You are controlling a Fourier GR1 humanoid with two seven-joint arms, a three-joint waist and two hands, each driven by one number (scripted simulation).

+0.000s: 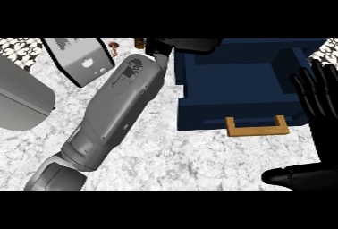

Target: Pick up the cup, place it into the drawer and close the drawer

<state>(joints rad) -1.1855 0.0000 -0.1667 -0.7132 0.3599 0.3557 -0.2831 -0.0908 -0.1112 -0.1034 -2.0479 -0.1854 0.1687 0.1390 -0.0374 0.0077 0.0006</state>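
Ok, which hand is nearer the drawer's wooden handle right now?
Right. The right hand rests open at the view's right edge, just right of the handle; the left hand is over the far left corner of the drawer, farther away.

Single head view, set high above the marble counter (198, 156) and facing steeply down onto its top. The blue drawer (198, 118) reads from above, interior exposed, tan handle (256, 126) on the side nearer the camera. Close range: the left forearm (116, 112) enters from the lower edge and runs diagonally up the frame, filling much of the left half, while the right hand (325, 129) is cut by the right edge. The counter's far side lies at the top of the frame, the robot's own side at the bottom.
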